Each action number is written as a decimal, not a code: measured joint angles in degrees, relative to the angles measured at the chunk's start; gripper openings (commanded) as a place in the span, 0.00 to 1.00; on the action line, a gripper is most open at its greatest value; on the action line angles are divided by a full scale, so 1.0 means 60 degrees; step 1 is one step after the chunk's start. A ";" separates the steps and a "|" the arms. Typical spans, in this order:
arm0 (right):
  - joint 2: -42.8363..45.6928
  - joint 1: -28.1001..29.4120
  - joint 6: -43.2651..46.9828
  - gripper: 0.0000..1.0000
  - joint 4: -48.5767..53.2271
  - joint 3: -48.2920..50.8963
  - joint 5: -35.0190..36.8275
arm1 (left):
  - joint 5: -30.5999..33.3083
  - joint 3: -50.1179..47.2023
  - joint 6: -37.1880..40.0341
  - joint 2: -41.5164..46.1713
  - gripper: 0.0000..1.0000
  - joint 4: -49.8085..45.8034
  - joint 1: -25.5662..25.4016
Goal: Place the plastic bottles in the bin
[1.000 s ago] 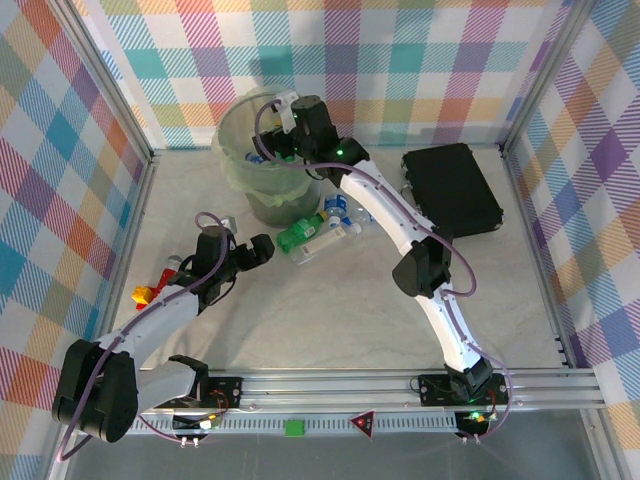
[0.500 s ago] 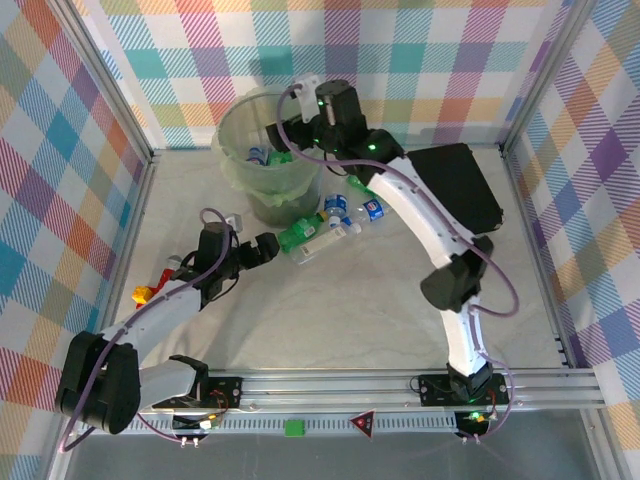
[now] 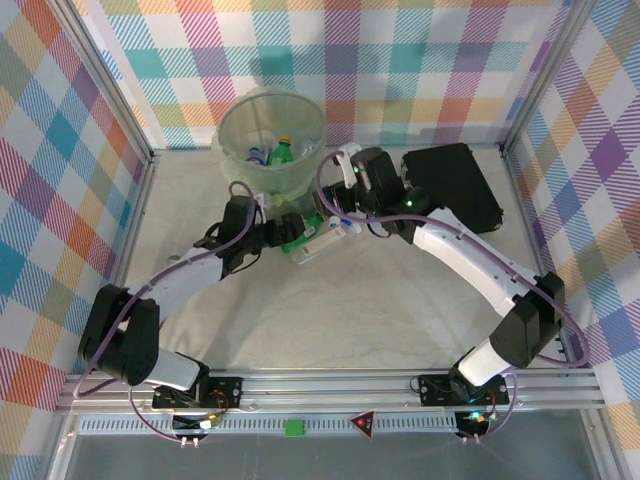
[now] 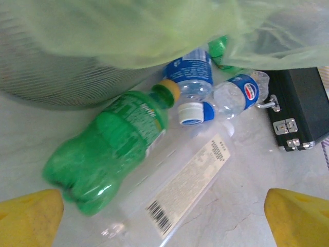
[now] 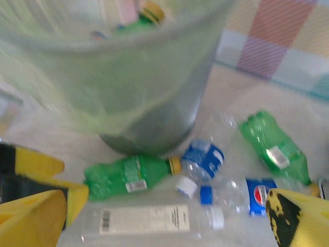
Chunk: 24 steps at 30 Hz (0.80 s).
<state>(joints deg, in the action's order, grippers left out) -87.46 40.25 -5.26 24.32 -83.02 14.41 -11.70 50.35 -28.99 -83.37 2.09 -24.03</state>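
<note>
L claw (image 3: 288, 232) sits low, a bit left of the middle in the top view, nose right up at a green bottle (image 4: 118, 144). Its yellow fingers (image 4: 28, 218) are spread wide at the two bottom corners of the L wrist view, w/ nothing pinched. I think it is held wide so the fat bottle can fit btw them.

The bin (image 3: 221, 128) stands just behind, upper middle-left. It has some bottles inside already, e.g. a green one w/ a yellow cap (image 3: 283, 150). The rest lie on their sides by the bin's foot: the green bottle, a long clear bottle (image 4: 180, 195) beside it, and blue-label bottles (image 4: 239, 92) further right. They still need picking up.

R claw (image 5: 165, 216) is spread too and empty, looking down at that same pile, prob. to pick the next one. The black case (image 3: 455, 185) lies at upper right, near the pile.

What changed: half a sec ago the R arm was up over the bin's mouth. Now it has come down on the bin's right side, so the mouth is clear to see. L claw was lower and more to the left, apart from the green bottle. Now it is right at it.
</note>
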 measured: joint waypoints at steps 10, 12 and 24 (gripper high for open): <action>0.0503 -0.0357 -0.1158 0.99 -0.0208 0.2543 0.1300 | 0.0069 0.1716 0.0098 -0.2193 1.00 -0.0219 -0.1075; 0.0576 -0.0503 -0.1333 0.99 -0.0251 0.2779 0.1523 | 0.0186 0.2033 0.0233 -0.2575 1.00 -0.0386 -0.1188; 0.0743 -0.1341 -0.2226 0.99 -0.0408 0.3126 0.1985 | 0.0583 0.3151 0.0860 -0.3705 1.00 -0.1319 -0.1548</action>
<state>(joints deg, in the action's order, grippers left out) -83.00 32.21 -18.61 21.87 -64.27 26.33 -8.21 69.25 -23.83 -105.60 -5.82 -33.32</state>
